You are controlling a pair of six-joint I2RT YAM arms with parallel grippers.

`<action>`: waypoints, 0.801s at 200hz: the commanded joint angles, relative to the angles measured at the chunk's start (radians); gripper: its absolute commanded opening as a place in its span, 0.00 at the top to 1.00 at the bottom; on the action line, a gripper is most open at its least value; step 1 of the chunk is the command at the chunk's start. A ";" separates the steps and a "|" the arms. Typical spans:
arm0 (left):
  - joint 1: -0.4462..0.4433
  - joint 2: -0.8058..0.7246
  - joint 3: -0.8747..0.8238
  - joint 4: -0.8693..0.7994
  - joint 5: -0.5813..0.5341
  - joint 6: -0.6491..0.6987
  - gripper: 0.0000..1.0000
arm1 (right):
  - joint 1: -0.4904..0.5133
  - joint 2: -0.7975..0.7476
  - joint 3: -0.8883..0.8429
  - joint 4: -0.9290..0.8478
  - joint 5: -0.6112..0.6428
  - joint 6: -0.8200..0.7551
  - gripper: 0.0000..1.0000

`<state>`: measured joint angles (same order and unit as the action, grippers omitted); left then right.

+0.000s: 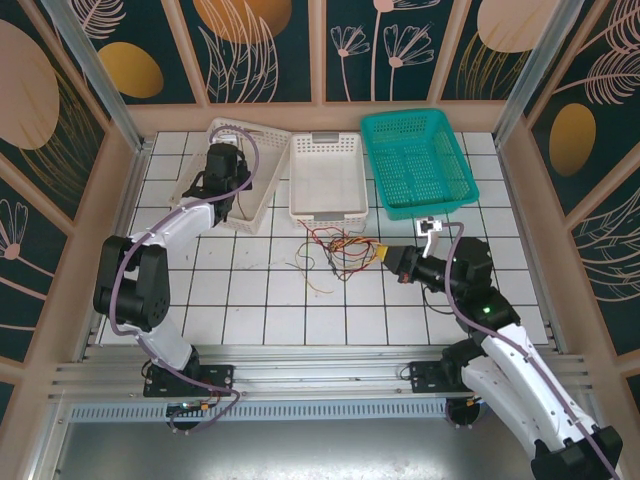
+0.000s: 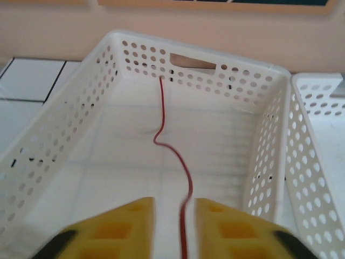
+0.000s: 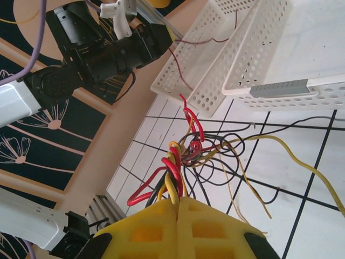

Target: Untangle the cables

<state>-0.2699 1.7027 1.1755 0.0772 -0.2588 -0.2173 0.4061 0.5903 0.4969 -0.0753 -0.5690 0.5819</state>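
Observation:
The cables point(image 1: 338, 252) lie as a red, black and yellow tangle on the white tiles in front of the middle basket. My right gripper point(image 1: 384, 255) is shut on one end of the tangle, and several strands point(image 3: 186, 154) fan out from its closed yellow pads point(image 3: 156, 226). One red cable point(image 2: 161, 127) runs along the floor of the left white basket point(image 2: 64, 124). Its near end passes, blurred, through the gap of my left gripper point(image 2: 174, 208), which stands open above the basket's middle. The pads do not touch it.
Three baskets stand in a row at the back: the left white one point(image 1: 268, 170), a middle white one point(image 1: 328, 175) and a green one point(image 1: 415, 160). Wooden walls close in the tiled table on three sides. The left arm's elbow point(image 1: 130, 275) sits at the left.

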 commanded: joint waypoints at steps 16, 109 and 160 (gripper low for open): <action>0.007 -0.046 -0.001 0.027 0.036 -0.034 0.34 | 0.014 0.015 0.025 0.040 0.015 0.001 1.00; 0.006 -0.316 -0.048 -0.097 0.161 -0.204 0.14 | 0.023 0.056 0.003 0.105 0.013 0.012 1.00; -0.161 -0.529 -0.266 -0.035 0.279 -0.367 0.14 | 0.025 0.101 -0.023 0.216 -0.045 0.003 1.00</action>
<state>-0.3405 1.2091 0.9943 0.0227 -0.0559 -0.4812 0.4210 0.6819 0.4889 0.0200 -0.5636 0.5850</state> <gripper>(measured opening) 0.857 0.042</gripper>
